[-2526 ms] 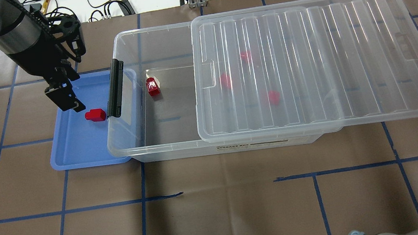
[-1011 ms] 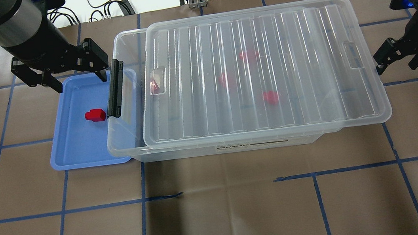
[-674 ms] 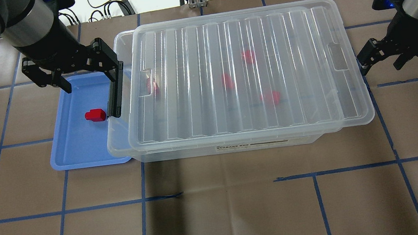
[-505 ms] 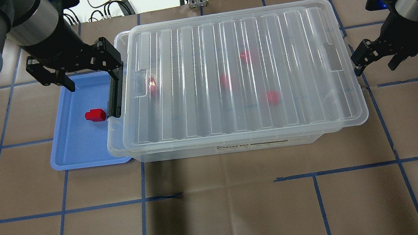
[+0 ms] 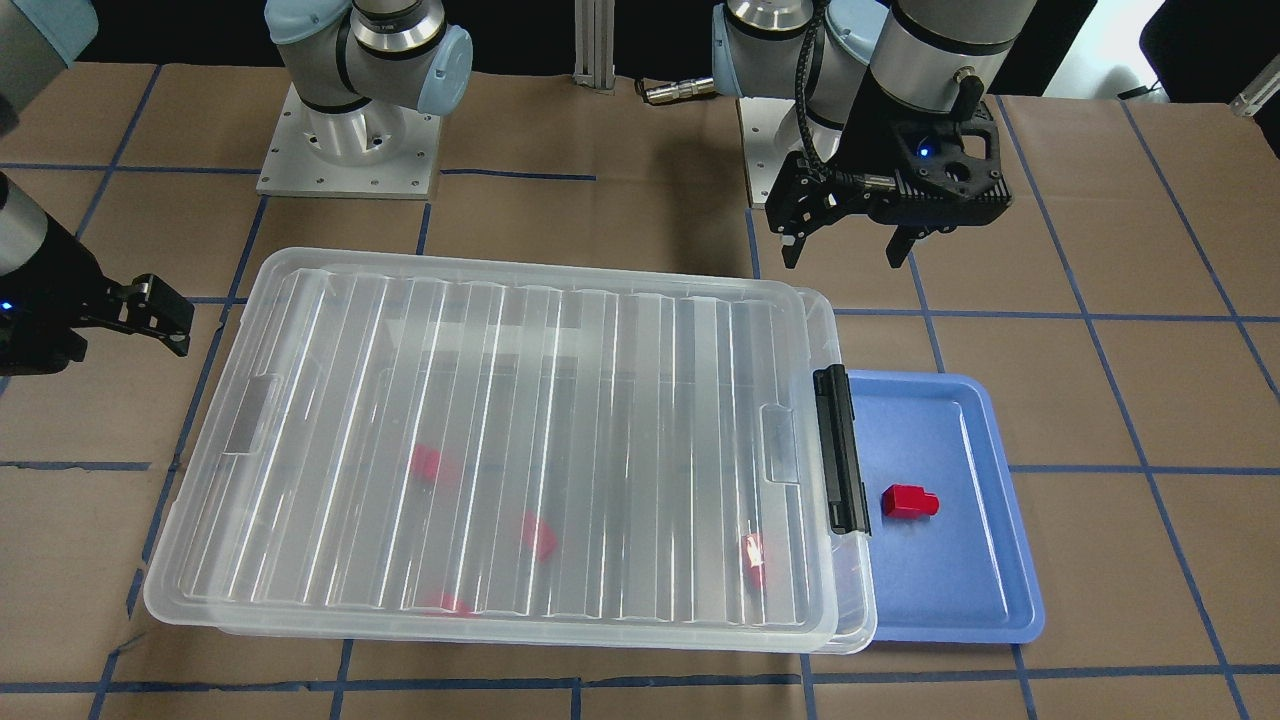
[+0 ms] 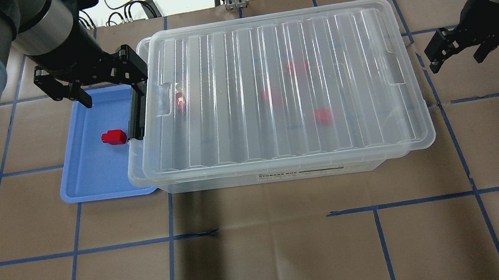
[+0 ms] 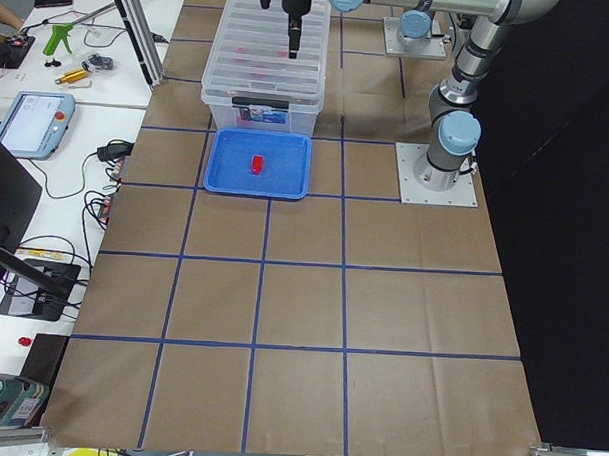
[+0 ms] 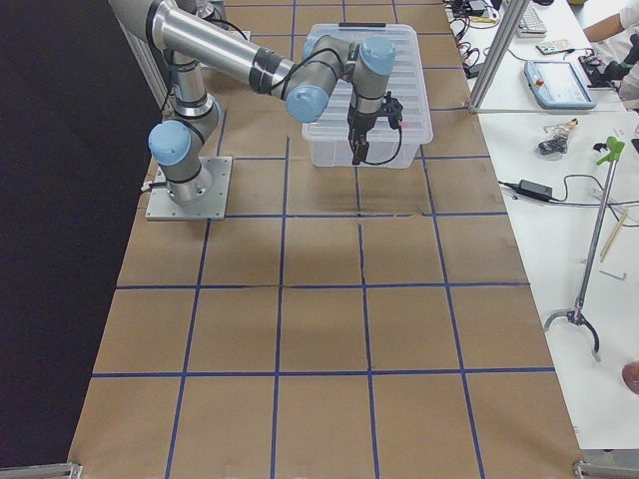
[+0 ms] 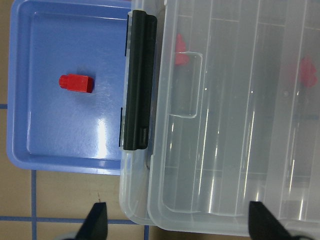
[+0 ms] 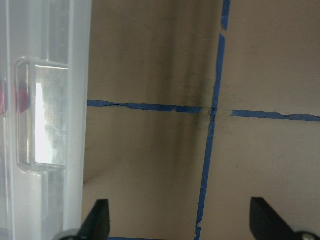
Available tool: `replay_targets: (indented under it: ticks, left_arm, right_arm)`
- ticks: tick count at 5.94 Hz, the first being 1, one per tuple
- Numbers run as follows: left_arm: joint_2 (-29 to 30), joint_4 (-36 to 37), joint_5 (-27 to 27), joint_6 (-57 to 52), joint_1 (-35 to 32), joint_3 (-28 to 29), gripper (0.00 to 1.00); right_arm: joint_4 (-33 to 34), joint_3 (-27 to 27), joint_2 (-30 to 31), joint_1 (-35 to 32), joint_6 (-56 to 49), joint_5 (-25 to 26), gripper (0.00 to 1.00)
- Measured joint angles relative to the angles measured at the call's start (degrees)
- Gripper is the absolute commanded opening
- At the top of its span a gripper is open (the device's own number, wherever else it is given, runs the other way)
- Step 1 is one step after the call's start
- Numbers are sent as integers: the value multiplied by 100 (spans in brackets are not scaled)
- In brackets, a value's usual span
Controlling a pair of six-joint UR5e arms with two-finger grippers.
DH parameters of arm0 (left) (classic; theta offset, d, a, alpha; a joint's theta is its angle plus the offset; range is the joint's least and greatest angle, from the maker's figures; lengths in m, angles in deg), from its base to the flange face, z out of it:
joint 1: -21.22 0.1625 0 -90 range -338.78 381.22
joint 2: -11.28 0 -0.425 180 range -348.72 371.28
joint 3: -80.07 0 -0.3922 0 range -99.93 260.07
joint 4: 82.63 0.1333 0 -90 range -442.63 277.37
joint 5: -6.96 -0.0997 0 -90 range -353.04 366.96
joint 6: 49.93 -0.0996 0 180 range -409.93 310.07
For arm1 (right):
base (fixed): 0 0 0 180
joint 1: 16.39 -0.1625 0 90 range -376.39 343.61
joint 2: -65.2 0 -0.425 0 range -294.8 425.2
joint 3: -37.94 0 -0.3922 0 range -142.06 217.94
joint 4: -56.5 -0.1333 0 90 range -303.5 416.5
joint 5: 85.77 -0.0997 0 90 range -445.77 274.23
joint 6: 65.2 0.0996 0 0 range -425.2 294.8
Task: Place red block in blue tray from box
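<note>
We find the box (image 6: 282, 174) lying across the papered table (image 6: 268, 252), its ribbed clear lid (image 6: 276, 51) resting over nearly all of it; only a narrow strip of rim shows beyond the lid at the end with the black latch handle (image 6: 136, 118). Four look-alike red pieces (image 6: 321, 116) show dimly through the lid on the box floor. The blue tray (image 6: 92, 176) sits at the latch end, where the box rim overlaps its edge in the overhead view; whether they touch we cannot tell. The red block (image 6: 114, 137) lies on its side on the tray floor, just beside the latch, stub pointing away from the box, apart from the other three tray rims. The left gripper (image 5: 842, 250) hangs above the tray's far end and the top of the latch, fingers pointing down, spread wide, holding nothing. The right gripper (image 6: 456, 58) hovers off the box's opposite end, apart from the lid edge, likewise spread and empty. The table extends broadly on the robot's side of the box.
</note>
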Motion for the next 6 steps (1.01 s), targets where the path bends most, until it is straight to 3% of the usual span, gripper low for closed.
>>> replay_targets:
  ticks: [3,6]
  left_arm:
    - [-26,59,0,-13,0,-53,98]
    - [-65,93,0,31,2,-79,99]
  right_arm:
    - [-1157,1016,35,-868,1697,40,100]
    - [-1443,1364,3,-1859,3057,-37,100]
